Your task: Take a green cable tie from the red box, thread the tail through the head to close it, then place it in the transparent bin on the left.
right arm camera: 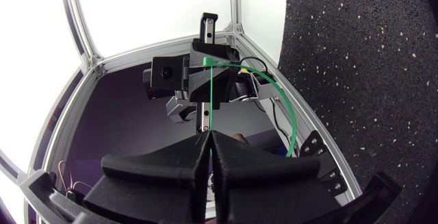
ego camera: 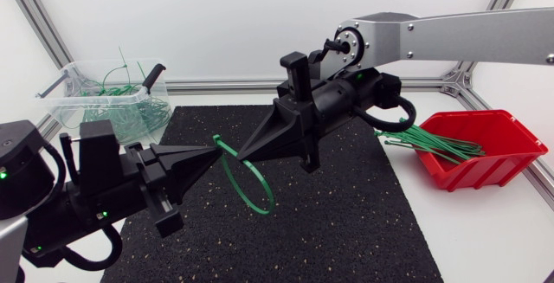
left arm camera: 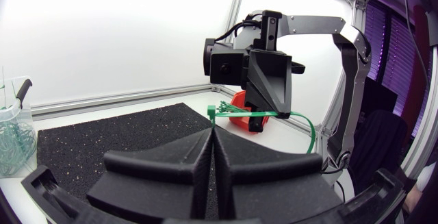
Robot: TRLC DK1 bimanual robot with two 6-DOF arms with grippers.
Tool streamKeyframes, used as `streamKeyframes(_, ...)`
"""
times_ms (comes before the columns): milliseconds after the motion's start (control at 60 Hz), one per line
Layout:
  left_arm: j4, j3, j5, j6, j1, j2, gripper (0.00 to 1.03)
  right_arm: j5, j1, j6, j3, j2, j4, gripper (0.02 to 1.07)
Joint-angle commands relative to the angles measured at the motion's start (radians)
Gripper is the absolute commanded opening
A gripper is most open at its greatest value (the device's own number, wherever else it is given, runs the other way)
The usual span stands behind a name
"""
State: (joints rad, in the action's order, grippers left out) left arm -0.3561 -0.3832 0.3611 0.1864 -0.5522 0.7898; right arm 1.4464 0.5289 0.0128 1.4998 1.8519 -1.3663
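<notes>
The green cable tie (ego camera: 235, 184) hangs in the air above the black mat (ego camera: 346, 222), bent into an open loop that sags below the two grippers. Its head (left arm camera: 211, 112) sits at the tip of the left gripper (ego camera: 208, 151), whose jaws are pressed together and appear to pinch it. The right gripper (ego camera: 245, 155) faces it, tip nearly against tip, with its jaws closed flat on the strap, which runs straight from them towards the left gripper in the right wrist view. The red box (ego camera: 502, 166) stands on the white tabletop (ego camera: 485, 231) beyond the mat's right edge, holding more green ties (ego camera: 433, 144). The transparent bin (ego camera: 61, 93), at the far left corner, holds a tangle of closed ties.
</notes>
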Motion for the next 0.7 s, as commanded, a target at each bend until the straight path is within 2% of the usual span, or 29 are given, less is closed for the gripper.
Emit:
streamKeyframes(0,-0.003,0.007,0.001,0.018,-0.005,-0.008,0.03,0.003,0.002,0.023,0.014,0.003,-0.02,0.08)
streamKeyframes(450,0.017,-0.014,0.006,0.051,0.003,0.011,0.03,0.003,-0.003,0.021,0.013,-0.014,-0.037,0.08)
streamKeyframes(683,0.085,-0.071,0.104,0.159,0.044,0.011,0.03,0.016,0.002,0.019,0.06,-0.02,-0.163,0.08)
